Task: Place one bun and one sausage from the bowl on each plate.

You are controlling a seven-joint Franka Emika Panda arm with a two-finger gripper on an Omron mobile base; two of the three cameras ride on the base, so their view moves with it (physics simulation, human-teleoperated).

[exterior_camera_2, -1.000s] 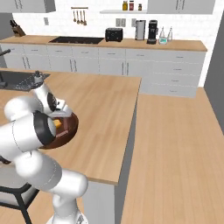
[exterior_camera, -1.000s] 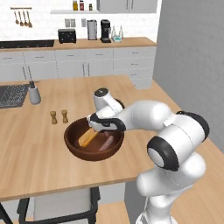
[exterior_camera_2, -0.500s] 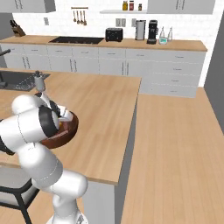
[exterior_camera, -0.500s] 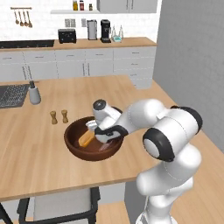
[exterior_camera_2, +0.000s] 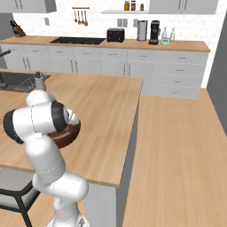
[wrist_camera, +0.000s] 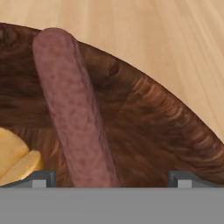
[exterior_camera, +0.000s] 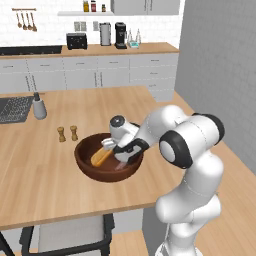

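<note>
Gripper (exterior_camera: 121,156) has dropped deeper into the bowl (exterior_camera: 85,162), fingertips apart astride the sausage (wrist_camera: 72,109); grasp looks imminent.

A large round dark reddish-brown wooden bowl (wrist_camera: 166,131) shows strong, wavy grain and a low satin sheen on its thick inner wall. Inside the bowl, a long reddish-brown sausage (wrist_camera: 72,109) has a matt, finely mottled skin. Beside the sausage, a pale golden bun (wrist_camera: 15,159) looks smooth and soft. Under the bowl, the light wooden countertop (exterior_camera: 40,175) is smooth, with fine straight grain and a dull finish.
</note>
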